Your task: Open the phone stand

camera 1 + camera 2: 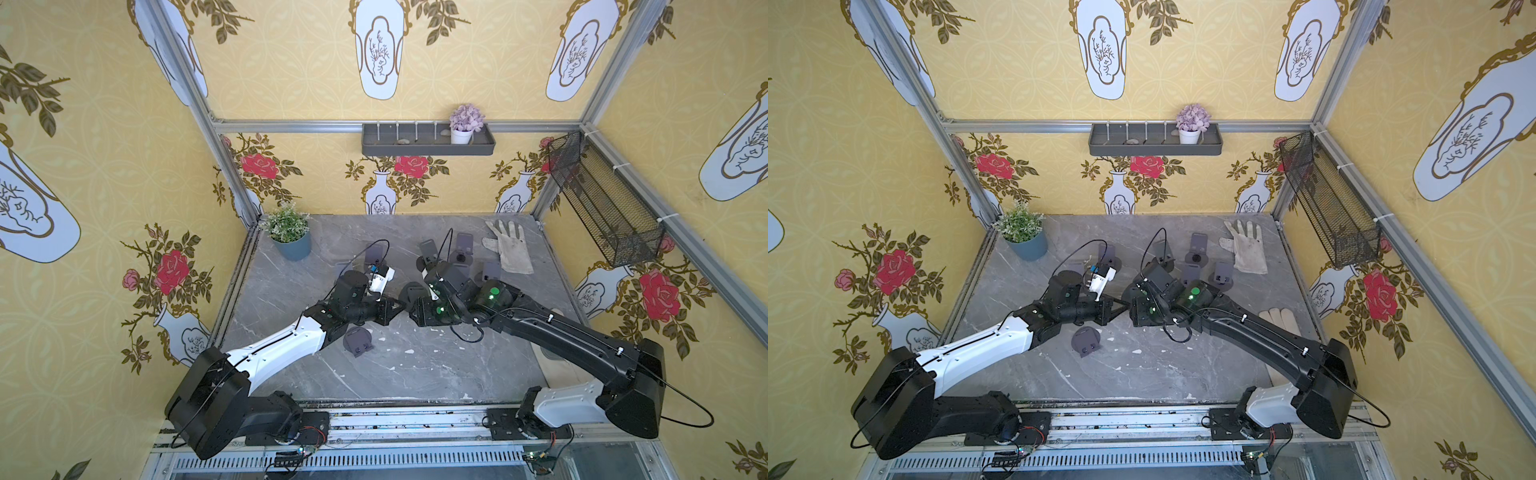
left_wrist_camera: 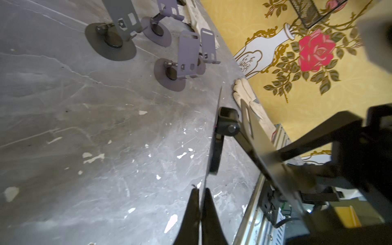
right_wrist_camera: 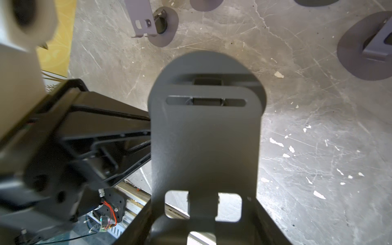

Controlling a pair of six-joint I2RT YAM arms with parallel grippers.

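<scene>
A dark grey phone stand (image 1: 409,296) hangs above the middle of the table between both grippers. In the left wrist view my left gripper (image 2: 200,191) is shut on the thin edge of its round base (image 2: 214,152). The hinge (image 2: 228,121) and the back plate (image 2: 261,144) angle away from that base. In the right wrist view the back plate (image 3: 204,137) fills the middle, with the base (image 3: 207,61) behind it. My right gripper (image 3: 204,229) is shut across the plate's lower end, one finger on each side edge.
Several opened stands (image 1: 463,247) stand at the back of the marble table (image 1: 415,374). A folded one (image 1: 357,338) lies beside the left arm. A white glove (image 1: 509,247) lies back right, another glove (image 1: 1281,318) by the right arm, and a potted plant (image 1: 293,237) stands back left.
</scene>
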